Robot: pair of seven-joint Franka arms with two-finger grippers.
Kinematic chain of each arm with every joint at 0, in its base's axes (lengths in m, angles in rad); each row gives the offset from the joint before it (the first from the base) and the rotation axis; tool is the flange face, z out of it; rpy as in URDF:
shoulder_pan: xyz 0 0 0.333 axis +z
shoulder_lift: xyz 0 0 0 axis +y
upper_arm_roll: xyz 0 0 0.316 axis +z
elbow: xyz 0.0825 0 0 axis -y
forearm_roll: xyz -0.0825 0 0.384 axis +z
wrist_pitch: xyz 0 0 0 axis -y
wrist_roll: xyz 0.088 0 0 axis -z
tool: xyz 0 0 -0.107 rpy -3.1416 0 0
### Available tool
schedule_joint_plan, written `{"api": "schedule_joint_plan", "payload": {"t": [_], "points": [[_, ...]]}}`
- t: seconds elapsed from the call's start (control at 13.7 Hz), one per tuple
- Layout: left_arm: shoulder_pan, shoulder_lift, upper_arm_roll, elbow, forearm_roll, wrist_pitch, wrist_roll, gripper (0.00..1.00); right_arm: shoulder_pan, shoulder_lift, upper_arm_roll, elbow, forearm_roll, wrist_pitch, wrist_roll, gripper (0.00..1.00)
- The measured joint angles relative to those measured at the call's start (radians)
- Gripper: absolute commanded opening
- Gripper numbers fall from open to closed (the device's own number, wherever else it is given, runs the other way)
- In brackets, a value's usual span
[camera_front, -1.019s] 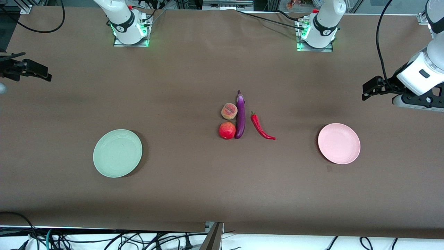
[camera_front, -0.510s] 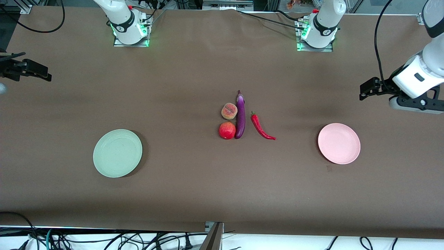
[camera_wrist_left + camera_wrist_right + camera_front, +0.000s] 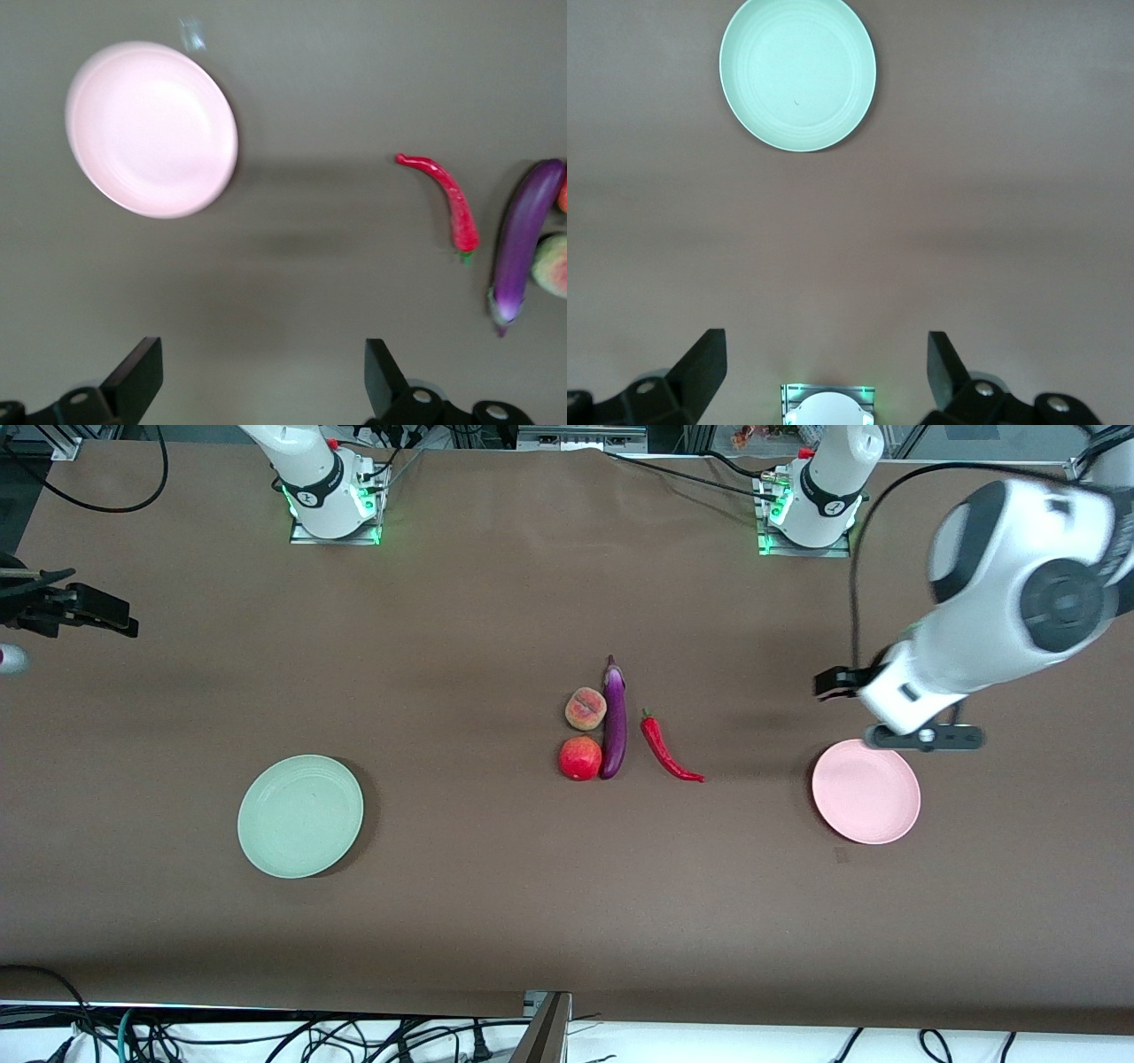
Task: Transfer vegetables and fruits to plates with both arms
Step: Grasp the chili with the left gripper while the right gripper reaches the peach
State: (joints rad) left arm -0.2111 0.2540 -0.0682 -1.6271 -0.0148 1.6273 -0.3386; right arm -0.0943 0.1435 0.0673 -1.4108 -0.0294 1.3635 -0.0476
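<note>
the eggplant (image 3: 613,723) lies at the middle of the brown worktop (image 3: 496,886), its long axis running toward and away from the front camera, and serves as the landmark. the peach (image 3: 585,708) sits just beside the eggplant toward the right arm's end, and the apple (image 3: 580,758) lies nearer the front camera than the peach, touching the eggplant. the chili pepper (image 3: 669,750) lies near the eggplant toward the left arm's end, apart from it. the pink plate (image 3: 866,791) rests well apart from the eggplant toward the left arm's end; the green plate (image 3: 300,816) rests well apart from it toward the right arm's end. both plates hold nothing.

the left pincer (image 3: 264,381) hangs in the air over bare worktop between the pink plate and the chili pepper, fingers spread apart and holding nothing. the right pincer (image 3: 826,372) hangs over the worktop's edge at the right arm's end, well apart from the eggplant, fingers spread apart, holding nothing.
</note>
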Motion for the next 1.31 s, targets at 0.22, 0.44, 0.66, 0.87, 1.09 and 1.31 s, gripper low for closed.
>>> {"api": "schedule_joint_plan", "payload": {"t": [0.22, 0.44, 0.66, 0.87, 1.09, 1.31], "points": [[-0.123, 0.109, -0.007, 0.001, -0.007, 0.034, -0.197, 1.00, 0.000, 0.041, 0.000, -0.001, 0.000, -0.001, 0.000, 1.00], [-0.150, 0.233, -0.005, 0.001, -0.107, 0.220, -0.315, 1.00, 0.002, 0.088, 0.003, -0.001, 0.003, 0.002, 0.000, 1.00], [-0.155, 0.348, -0.003, 0.002, -0.131, 0.414, -0.363, 1.00, 0.043, 0.119, 0.012, -0.001, 0.045, 0.055, 0.055, 1.00], [-0.213, 0.423, -0.004, 0.003, -0.131, 0.507, -0.386, 1.00, 0.112, 0.163, 0.016, -0.001, 0.058, 0.122, 0.143, 1.00], [-0.236, 0.463, -0.003, 0.003, -0.131, 0.564, -0.400, 0.45, 0.193, 0.228, 0.019, -0.002, 0.063, 0.202, 0.258, 1.00], [-0.235, 0.474, 0.001, 0.003, -0.131, 0.571, -0.400, 0.10, 0.274, 0.287, 0.020, -0.002, 0.085, 0.284, 0.377, 1.00]]}}
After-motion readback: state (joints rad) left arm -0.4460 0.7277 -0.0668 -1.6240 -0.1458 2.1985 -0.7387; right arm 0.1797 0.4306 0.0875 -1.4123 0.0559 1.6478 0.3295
